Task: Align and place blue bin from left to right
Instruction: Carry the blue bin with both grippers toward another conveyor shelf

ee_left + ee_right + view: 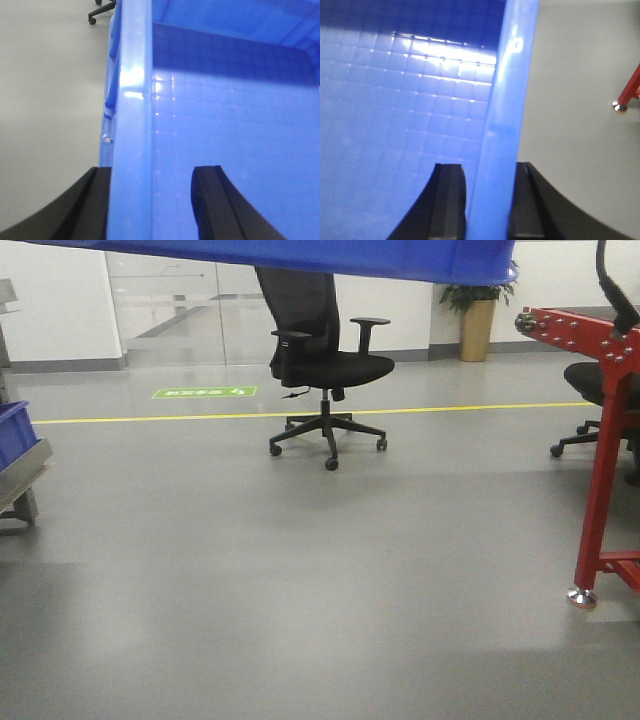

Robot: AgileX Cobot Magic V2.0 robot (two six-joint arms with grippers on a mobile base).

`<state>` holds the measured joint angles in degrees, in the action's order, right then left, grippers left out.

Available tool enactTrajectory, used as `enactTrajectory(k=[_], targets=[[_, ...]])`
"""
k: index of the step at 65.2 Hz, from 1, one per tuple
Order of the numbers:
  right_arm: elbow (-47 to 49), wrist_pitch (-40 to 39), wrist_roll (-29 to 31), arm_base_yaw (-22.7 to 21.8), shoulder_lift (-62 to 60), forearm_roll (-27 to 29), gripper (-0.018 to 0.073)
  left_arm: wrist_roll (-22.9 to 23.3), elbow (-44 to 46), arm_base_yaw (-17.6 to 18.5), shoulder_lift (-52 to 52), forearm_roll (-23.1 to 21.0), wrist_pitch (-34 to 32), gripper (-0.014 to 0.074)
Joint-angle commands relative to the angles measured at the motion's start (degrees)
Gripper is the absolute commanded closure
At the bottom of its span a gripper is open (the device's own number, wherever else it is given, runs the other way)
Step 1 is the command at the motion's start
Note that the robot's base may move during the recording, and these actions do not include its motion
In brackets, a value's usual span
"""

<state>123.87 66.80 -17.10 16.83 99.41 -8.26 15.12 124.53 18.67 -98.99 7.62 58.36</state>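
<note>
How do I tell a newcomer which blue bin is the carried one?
From the black office chair look up: the blue bin spans the front view's top edge. The left gripper and right gripper each pinch its rim. The other blue crate sits low at far left on a metal stand, ungripped.

Green floor marking (205, 392), text illegible

Bright overhead light — glare on the blue bin (410, 125), wrist views soft w/ blur.
</note>
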Motion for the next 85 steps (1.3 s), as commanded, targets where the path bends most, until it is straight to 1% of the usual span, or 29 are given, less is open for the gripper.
enactTrajectory(k=[1,85], targets=[[0.9,-6.0,1.4,-0.3,-0.5,-1.0,0.0712,-2.5,1.4,0.6,2.1,-3.0,-8.4,0.0707],[0.9,-6.1,1.4,-0.3,-0.5,-1.0,0.0712,-2.5,1.4,0.6,2.1,-2.8,-8.5,0.0707]])
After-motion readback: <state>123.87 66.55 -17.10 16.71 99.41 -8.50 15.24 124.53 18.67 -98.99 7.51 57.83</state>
